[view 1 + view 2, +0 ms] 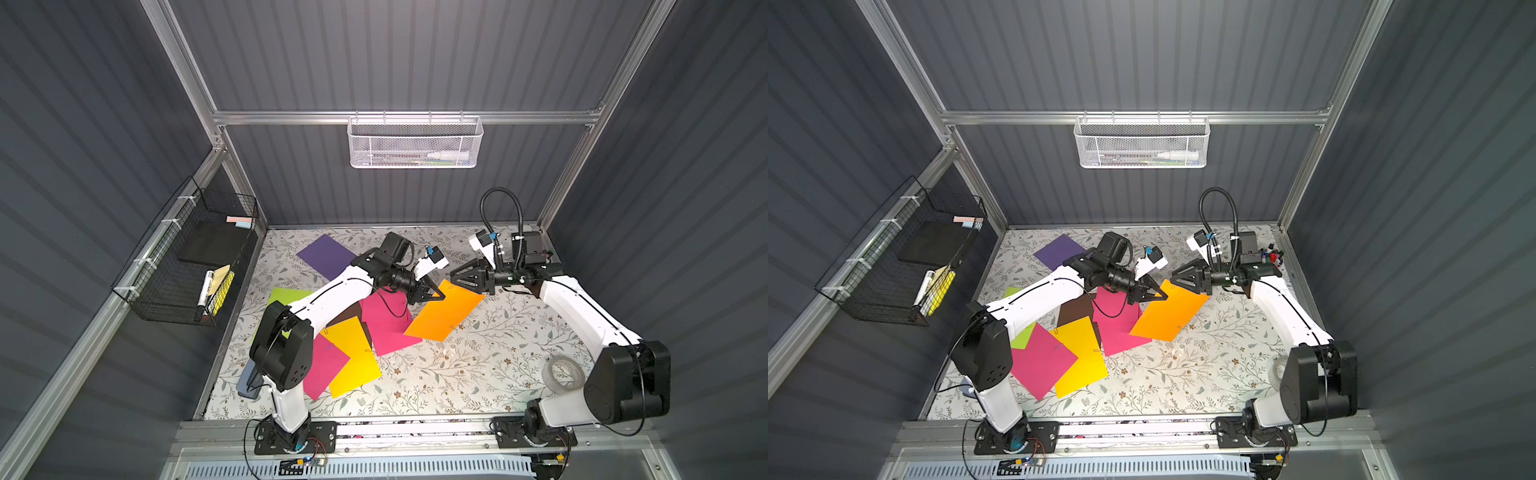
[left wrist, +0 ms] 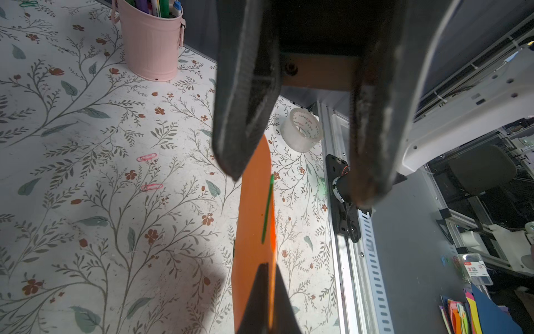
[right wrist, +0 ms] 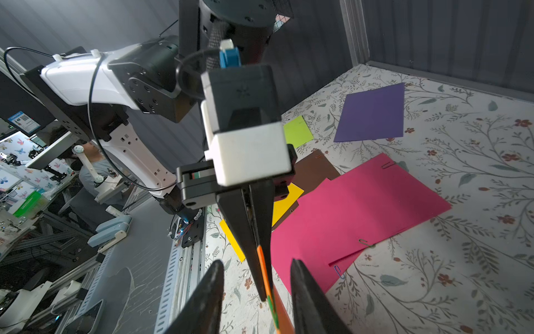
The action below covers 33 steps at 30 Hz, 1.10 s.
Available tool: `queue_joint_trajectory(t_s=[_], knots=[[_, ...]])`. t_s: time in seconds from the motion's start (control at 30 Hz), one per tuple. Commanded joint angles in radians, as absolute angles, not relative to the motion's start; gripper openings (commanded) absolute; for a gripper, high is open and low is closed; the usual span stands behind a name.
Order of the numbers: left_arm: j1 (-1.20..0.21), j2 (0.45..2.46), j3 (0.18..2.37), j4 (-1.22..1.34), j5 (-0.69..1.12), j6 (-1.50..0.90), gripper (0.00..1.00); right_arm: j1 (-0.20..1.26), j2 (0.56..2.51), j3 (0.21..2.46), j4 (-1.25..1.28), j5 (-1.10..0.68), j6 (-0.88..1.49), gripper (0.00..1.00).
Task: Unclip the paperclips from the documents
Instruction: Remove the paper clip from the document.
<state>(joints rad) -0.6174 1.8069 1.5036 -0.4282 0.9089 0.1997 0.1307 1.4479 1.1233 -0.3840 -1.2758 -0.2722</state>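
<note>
One green paperclip (image 2: 267, 208) lies between right jaws.

The orange document (image 1: 444, 316) is matt paper. The tape roll (image 2: 302, 130) is glossy clear plastic; the pink pail (image 2: 150, 52) looks painted metal.

Up at one corner: orange sheet (image 1: 444, 313), green paperclip (image 2: 267, 211) on its edge. Flat, overlapping: magenta sheets (image 1: 388, 332), yellow sheet (image 1: 355, 357). Apart: purple sheet (image 1: 326, 255). Loose: two pink paperclips (image 2: 147, 157).
</note>
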Motion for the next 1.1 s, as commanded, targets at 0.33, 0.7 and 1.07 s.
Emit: queue_joint_trajectory(t_s=[0.33, 0.7, 1.07], knots=[[-0.619, 1.775, 1.531, -0.459, 0.946, 0.227, 0.00, 0.134, 1.453, 1.086, -0.420, -1.240, -0.315, 0.28], [-0.618, 1.777, 1.518, -0.458, 0.951, 0.230, 0.00, 0.130, 1.442, 1.083, -0.448, -1.273, -0.349, 0.11], [-0.618, 1.777, 1.493, -0.453, 0.920, 0.229, 0.00, 0.113, 1.439, 1.088, -0.474, -1.292, -0.354, 0.05]])
